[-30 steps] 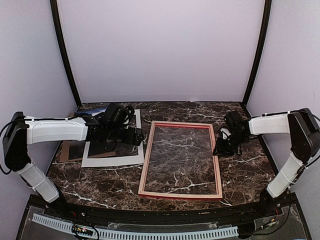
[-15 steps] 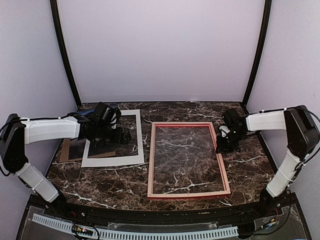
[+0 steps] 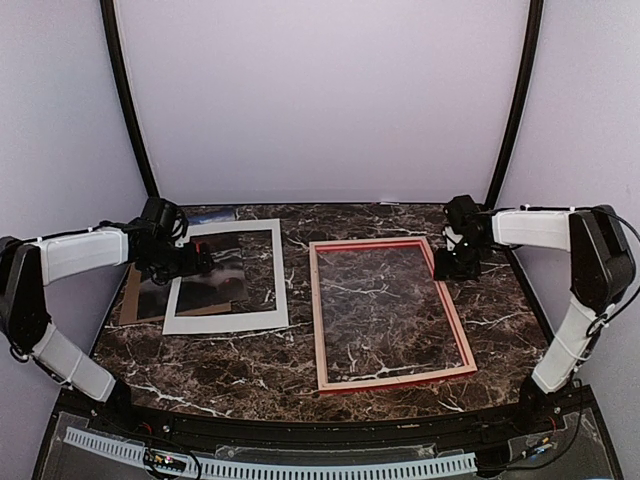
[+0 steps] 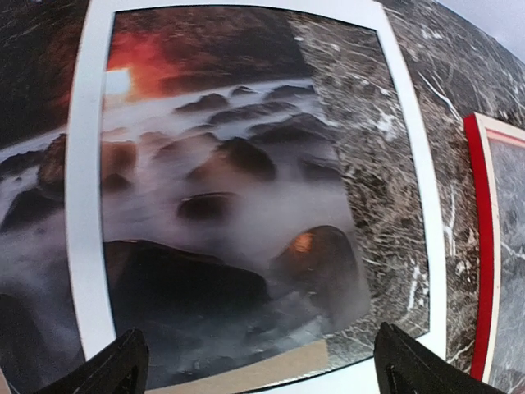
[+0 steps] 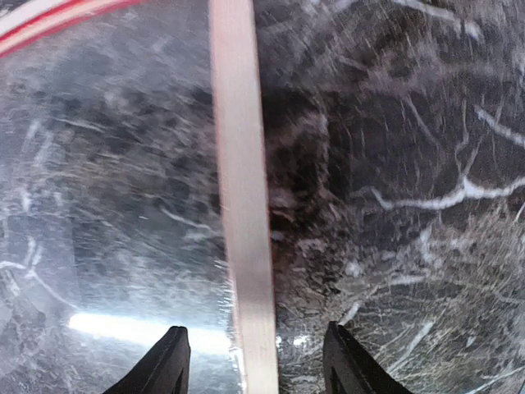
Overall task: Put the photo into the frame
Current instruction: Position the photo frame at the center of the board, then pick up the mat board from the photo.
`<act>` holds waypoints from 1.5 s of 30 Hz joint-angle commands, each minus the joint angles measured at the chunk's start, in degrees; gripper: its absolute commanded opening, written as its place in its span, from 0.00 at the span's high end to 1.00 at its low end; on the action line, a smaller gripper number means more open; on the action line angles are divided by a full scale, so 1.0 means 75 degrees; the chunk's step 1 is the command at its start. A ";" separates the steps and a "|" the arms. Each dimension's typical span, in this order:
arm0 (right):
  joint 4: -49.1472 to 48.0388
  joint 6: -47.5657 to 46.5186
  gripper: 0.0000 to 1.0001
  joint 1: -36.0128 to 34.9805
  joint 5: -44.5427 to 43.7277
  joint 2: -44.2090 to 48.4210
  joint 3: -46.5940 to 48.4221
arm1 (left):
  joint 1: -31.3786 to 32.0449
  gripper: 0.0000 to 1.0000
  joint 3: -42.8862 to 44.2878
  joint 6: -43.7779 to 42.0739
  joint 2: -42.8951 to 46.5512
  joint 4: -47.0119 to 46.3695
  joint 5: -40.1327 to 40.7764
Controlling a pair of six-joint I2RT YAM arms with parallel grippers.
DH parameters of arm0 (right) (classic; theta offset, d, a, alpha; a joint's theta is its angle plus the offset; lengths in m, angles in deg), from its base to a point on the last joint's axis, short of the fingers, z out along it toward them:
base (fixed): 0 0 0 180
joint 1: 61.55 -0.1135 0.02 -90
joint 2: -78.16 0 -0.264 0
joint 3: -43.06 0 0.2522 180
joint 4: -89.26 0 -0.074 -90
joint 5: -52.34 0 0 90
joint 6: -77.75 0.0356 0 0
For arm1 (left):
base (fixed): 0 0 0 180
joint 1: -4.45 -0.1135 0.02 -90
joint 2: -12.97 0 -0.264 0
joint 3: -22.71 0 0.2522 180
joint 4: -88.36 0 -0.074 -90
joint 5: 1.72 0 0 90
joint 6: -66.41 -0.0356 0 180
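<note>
- The left gripper (image 4: pixel 261 371) hangs over the photo (image 4: pixel 205 197) with its fingers (image 4: pixel 123 369) spread wide, holding nothing
- The photo lies flat on the left side of the tabletop (image 3: pixel 250 365), under a white mat (image 4: pixel 84 213)
- It sits off to one side of the mat, so marble shows through part of the mat's window
- A brown board (image 3: pixel 127 305) pokes out from beneath on the left
- The right gripper (image 5: pixel 256 365) is open too, with one finger on either side of a pale wooden rail of the frame (image 5: pixel 242 164), and as far as I can see it isn't pinching the rail
- The frame lies flat to the right of the mat and apart from it, pale side up and a little askew, with the right gripper at its far right corner
</note>
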 commanded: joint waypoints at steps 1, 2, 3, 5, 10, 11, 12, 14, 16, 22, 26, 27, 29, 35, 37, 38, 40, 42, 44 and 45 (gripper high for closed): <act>-0.0398 0.0055 0.40 -0.0668 0.0298 0.0422 0.0758 | -0.0900 0.01 -0.0115 -0.0042 0.0047 0.0048 -0.0701; -0.0476 0.0074 0.38 -0.0905 0.0466 0.0366 0.0940 | -0.1161 0.01 -0.0062 -0.0040 -0.0043 0.0003 -0.0746; -0.0542 0.0095 0.37 -0.1122 0.0611 0.0240 0.1154 | -0.1286 0.01 -0.0038 -0.0025 -0.0220 -0.0009 -0.0852; -0.0687 0.0135 0.36 -0.1635 0.0962 -0.0077 0.1586 | -0.1800 0.04 0.0011 0.0025 -0.0505 -0.0078 -0.1136; -0.0921 0.0126 0.35 -0.2948 0.1472 -0.1419 0.3213 | -0.2299 0.08 0.0319 0.0026 -0.1075 -0.0148 -0.1202; -0.0918 0.0134 0.35 -0.3147 0.1556 -0.1735 0.3573 | -0.2342 0.08 0.0381 -0.0017 -0.1257 -0.0113 -0.1166; -0.0922 0.0156 0.35 -0.3349 0.1659 -0.2032 0.3906 | -0.2358 0.08 0.0507 -0.0039 -0.1411 -0.0056 -0.1089; -0.0947 0.0235 0.35 -0.3686 0.1900 -0.2633 0.4593 | -0.2390 0.09 0.0684 -0.0099 -0.1575 0.0034 -0.0937; -0.0923 0.0308 0.35 -0.3964 0.2083 -0.3211 0.5230 | -0.2420 0.09 0.0781 -0.0171 -0.1676 0.0059 -0.0844; -0.0696 0.0579 0.35 -0.4381 0.2373 -0.4703 0.6763 | -0.2571 0.09 0.0895 -0.0241 -0.2081 0.0037 -0.0988; -0.0794 0.0837 0.35 -0.4440 0.2410 -0.5214 0.7137 | -0.2581 0.10 0.0915 -0.0187 -0.2304 -0.0043 -0.1087; -0.0814 0.0884 0.35 -0.4446 0.2408 -0.5319 0.7205 | -0.2582 0.10 0.0939 -0.0178 -0.2332 -0.0079 -0.1145; -0.0856 0.0949 0.36 -0.4452 0.2446 -0.5477 0.7263 | -0.2583 0.11 0.0948 -0.0163 -0.2430 -0.0114 -0.1256; -0.1106 0.1146 0.37 -0.4452 0.2535 -0.5769 0.7055 | -0.2584 0.15 0.0796 -0.0120 -0.2441 -0.0253 -0.1560; -0.1198 0.1218 0.37 -0.4455 0.2569 -0.5810 0.6933 | -0.2584 0.16 0.0685 -0.0091 -0.2378 -0.0324 -0.1660; -0.1257 0.1245 0.38 -0.4456 0.2597 -0.5819 0.6870 | -0.2578 0.17 0.0621 -0.0088 -0.2369 -0.0345 -0.1676; -0.1309 0.1299 0.38 -0.4461 0.2616 -0.5817 0.6770 | -0.2581 0.19 0.0529 -0.0061 -0.2347 -0.0419 -0.1828; -0.1376 0.1334 0.38 -0.4464 0.2619 -0.5798 0.6664 | -0.2582 0.21 0.0425 -0.0008 -0.2325 -0.0491 -0.2011; -0.1399 0.1380 0.38 -0.4464 0.2632 -0.5778 0.6574 | -0.2573 0.23 0.0302 0.0046 -0.2291 -0.0560 -0.2144; -0.1422 0.1395 0.38 -0.4464 0.2624 -0.5755 0.6525 | -0.2578 0.24 0.0256 0.0085 -0.2258 -0.0583 -0.2239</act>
